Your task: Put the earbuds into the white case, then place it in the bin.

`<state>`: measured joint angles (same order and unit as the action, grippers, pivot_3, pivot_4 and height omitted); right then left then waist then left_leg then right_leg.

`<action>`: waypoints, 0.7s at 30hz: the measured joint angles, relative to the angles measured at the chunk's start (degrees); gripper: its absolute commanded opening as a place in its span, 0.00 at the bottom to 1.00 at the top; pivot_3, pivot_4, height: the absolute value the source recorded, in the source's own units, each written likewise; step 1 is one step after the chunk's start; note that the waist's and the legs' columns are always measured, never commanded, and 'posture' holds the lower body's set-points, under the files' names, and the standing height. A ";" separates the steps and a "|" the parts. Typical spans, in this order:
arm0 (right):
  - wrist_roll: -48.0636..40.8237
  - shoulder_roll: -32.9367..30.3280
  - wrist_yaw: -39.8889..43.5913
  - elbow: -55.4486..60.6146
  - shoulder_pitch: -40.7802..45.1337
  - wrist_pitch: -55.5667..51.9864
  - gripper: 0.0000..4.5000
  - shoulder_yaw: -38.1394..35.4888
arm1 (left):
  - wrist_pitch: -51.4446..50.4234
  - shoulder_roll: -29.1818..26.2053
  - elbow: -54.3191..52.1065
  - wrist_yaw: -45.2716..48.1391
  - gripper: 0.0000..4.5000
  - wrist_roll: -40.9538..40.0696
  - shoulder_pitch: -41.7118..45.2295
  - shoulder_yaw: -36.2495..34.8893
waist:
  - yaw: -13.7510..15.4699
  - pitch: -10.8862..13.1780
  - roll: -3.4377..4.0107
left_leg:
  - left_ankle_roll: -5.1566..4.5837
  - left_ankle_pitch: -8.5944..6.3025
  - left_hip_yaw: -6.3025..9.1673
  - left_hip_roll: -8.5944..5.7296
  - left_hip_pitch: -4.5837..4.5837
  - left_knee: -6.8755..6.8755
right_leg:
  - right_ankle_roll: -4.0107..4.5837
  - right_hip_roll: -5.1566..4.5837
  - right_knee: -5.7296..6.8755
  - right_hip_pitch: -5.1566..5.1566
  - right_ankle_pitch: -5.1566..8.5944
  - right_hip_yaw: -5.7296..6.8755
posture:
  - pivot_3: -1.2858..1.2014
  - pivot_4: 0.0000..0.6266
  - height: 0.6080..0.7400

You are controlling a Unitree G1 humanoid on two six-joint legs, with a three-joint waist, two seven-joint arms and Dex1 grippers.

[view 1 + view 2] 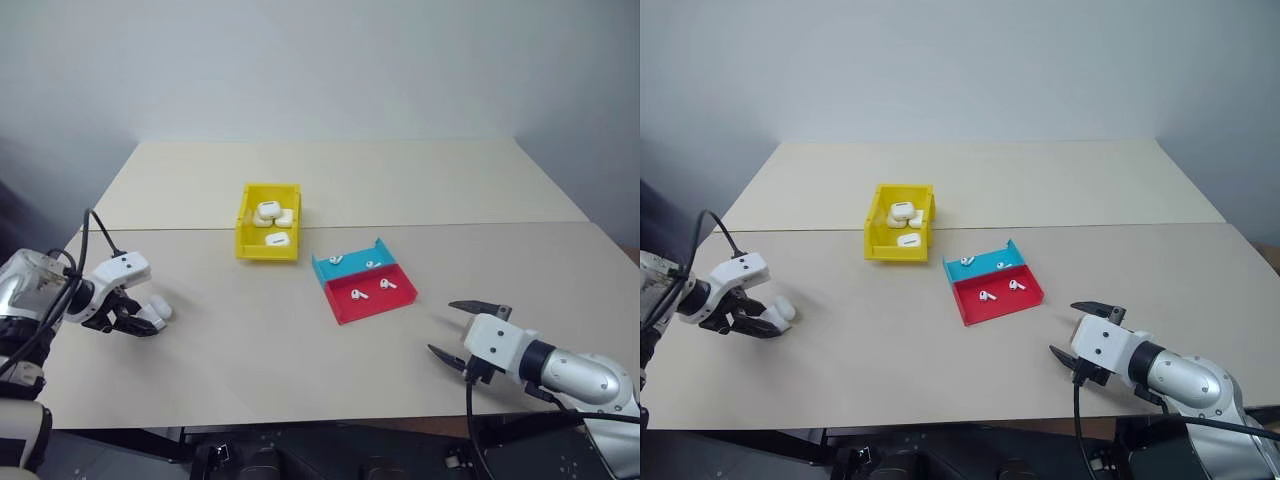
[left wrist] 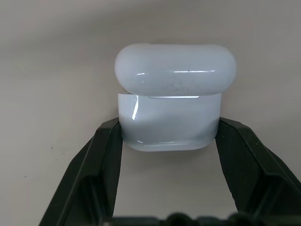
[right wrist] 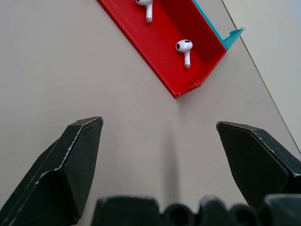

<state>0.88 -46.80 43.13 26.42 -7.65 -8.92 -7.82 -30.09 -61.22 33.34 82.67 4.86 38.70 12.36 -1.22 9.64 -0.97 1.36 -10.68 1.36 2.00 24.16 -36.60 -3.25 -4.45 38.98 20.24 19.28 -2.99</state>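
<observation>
Both fingers of the left gripper (image 2: 169, 141) press against the sides of the white case (image 2: 171, 96), grasping its lower body at the left edge of the head view, low on the table (image 1: 400, 190). Its lid stands wide open. To do this step well, the grip should stay square on the body, leaving the lid free to swing. The right gripper (image 3: 160, 141) hangs released, jaws wide, at lower right. At centre, the bin (image 1: 268, 222) holds several white cases. Just right of it, the tray (image 1: 363, 281) carries the earbuds (image 1: 370, 290), two in the red half, two in the teal.
</observation>
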 measured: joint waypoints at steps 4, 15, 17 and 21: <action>0.05 -0.01 0.10 -0.19 0.22 0.87 1.00 0.00 | 5.34 -2.89 -1.66 2.87 0.61 -4.05 -5.05 -3.85 | -0.35 0.04 -0.07 | 0.00 0.00 0.00 0.04 0.06 0.01 | 0.01 0.01 0.00 0.06 0.00 0.00 | 0.52 0.24 1.00; -1.37 -2.71 3.06 -1.25 4.79 -0.53 1.00 0.08 | 18.90 4.38 -18.13 2.79 0.61 -25.88 -19.56 -30.24 | 0.36 0.00 0.05 | 0.00 0.00 -0.14 -0.02 0.00 0.00 | 0.04 -0.13 -0.03 -0.01 -0.04 -0.15 | 0.52 0.24 1.00; -2.32 -5.65 5.35 -0.96 7.84 -2.37 1.00 0.02 | 19.88 9.61 -23.10 -0.77 0.61 -27.81 -22.66 -30.89 | 0.34 0.03 -0.05 | 0.01 0.00 -0.09 0.01 0.01 -0.01 | 0.05 -0.06 -0.03 -0.01 -0.05 -0.14 | 0.52 0.24 1.00; -3.58 -10.95 10.92 -1.39 15.90 -4.68 1.00 1.71 | 23.96 19.30 -29.64 -7.15 0.61 -30.12 -26.46 -31.56 | 0.03 0.03 -0.09 | 0.00 -0.01 -0.12 0.01 0.00 -0.01 | 0.06 -0.06 -0.04 0.01 -0.06 -0.21 | 0.52 0.24 1.00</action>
<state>-2.70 -57.75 54.05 25.03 8.25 -13.60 -6.11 -6.13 -41.92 3.70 75.52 -25.26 12.24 -19.20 -1.19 9.67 -1.06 1.35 -10.68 1.24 2.02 24.16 -36.62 -3.19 -4.50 38.95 20.25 19.22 -3.20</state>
